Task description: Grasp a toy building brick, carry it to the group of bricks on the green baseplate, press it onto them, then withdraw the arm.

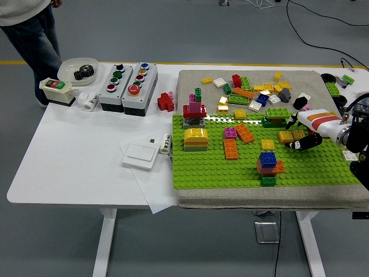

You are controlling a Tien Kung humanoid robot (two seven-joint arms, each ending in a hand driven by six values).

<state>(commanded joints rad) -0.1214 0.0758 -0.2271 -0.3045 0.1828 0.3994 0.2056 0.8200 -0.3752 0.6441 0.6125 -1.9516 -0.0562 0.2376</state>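
Note:
The green baseplate (213, 167) lies on a grey mat on the right half of the table. My right hand (300, 138) reaches in from the right edge, low over the plate's right part. Its fingers curl around an ochre brick (285, 137) that sits on the plate just below a dark green brick (275, 117). A stack with a blue brick on top (267, 160) stands nearer the front, left of the hand. A yellow block (196, 137) and a red and pink stack (194, 111) stand at the plate's left. The left arm is out of view.
Loose bricks (251, 89) lie scattered on the mat behind the plate. On the white table to the left are two button boxes (128, 83), a red brick (166, 102), a white switch (140, 154) and a bowl with a gear (81, 70). A person's legs (34, 34) stand at the far left corner.

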